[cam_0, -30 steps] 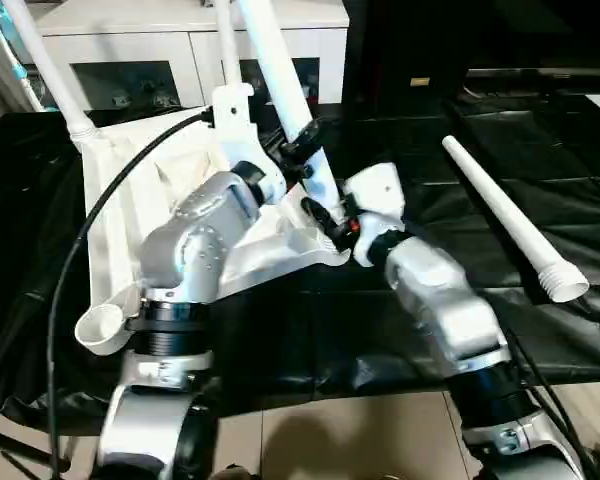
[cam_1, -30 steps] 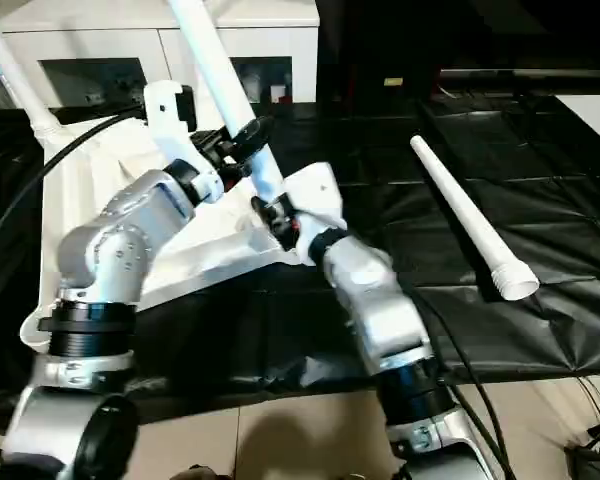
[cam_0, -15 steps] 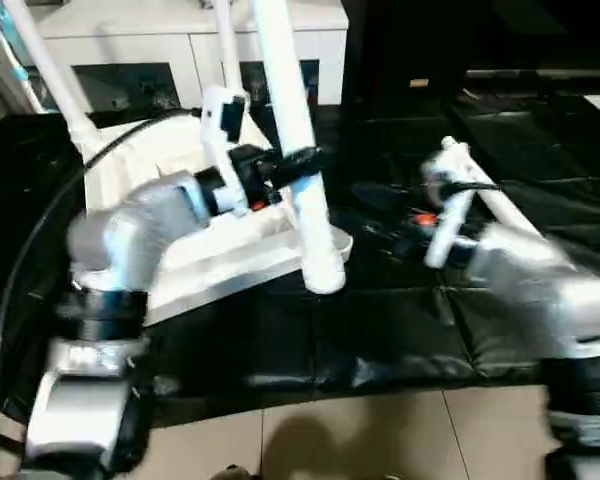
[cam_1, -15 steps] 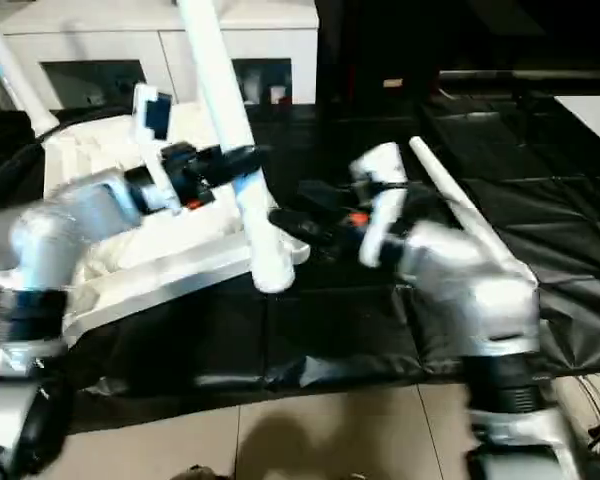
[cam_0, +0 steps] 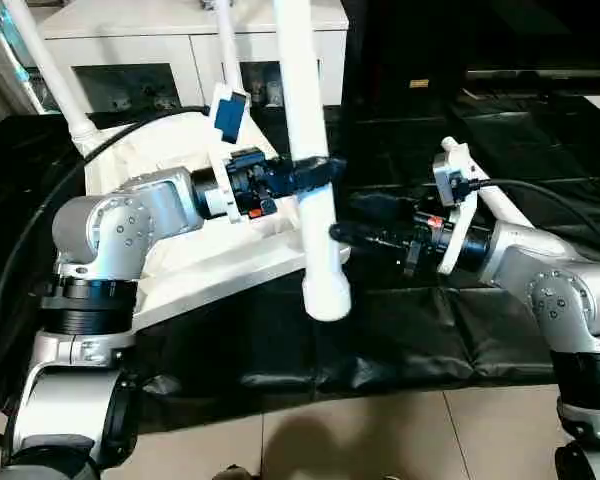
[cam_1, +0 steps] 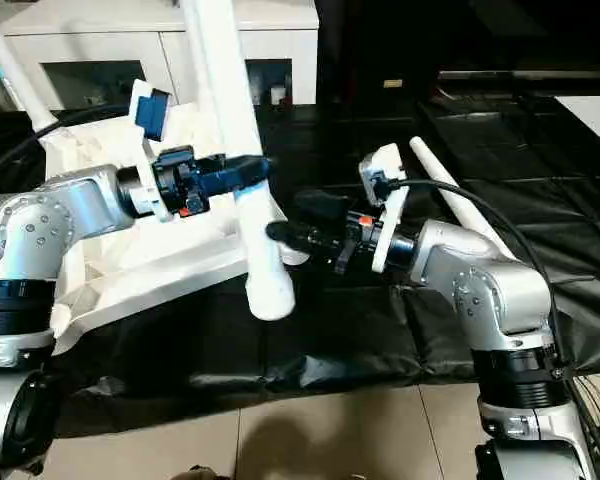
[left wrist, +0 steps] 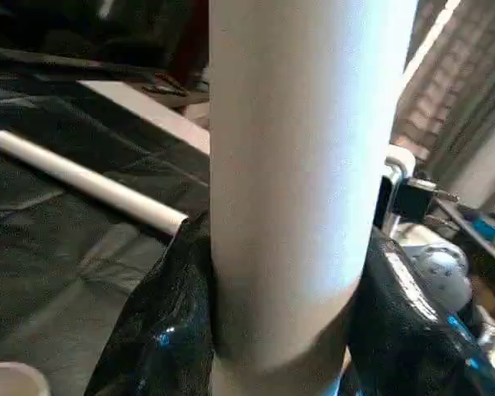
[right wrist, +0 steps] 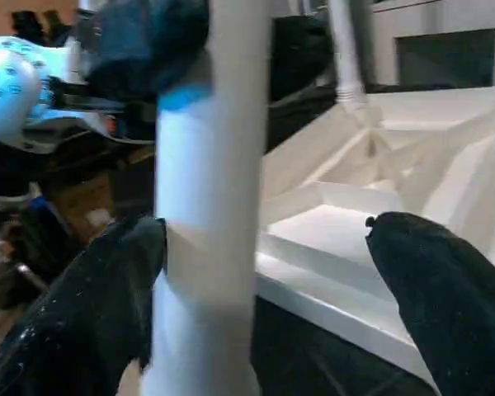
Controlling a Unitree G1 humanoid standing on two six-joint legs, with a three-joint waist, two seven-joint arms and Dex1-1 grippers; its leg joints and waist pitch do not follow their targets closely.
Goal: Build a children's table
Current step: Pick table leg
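the left gripper (cam_0: 315, 175) clamps a white leg (cam_0: 310, 150) near-upright, its wide end hanging just off the near right corner of the overturned table top (cam_0: 180, 270), likely for seating in a socket. the right gripper (cam_1: 290, 220) stands wide beside it, holding nothing. a spare leg (cam_1: 460, 205) lies at right on the black cover (cam_0: 540, 150).

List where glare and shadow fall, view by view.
Left eye view: pale light streaks run along the folds of the black cover, and the silver left forearm gleams. Left wrist view: bright glints sit on the glossy fingers of the left tool, clamped on the leg. Right wrist view: the tabletop has soft shadows between its ribs.
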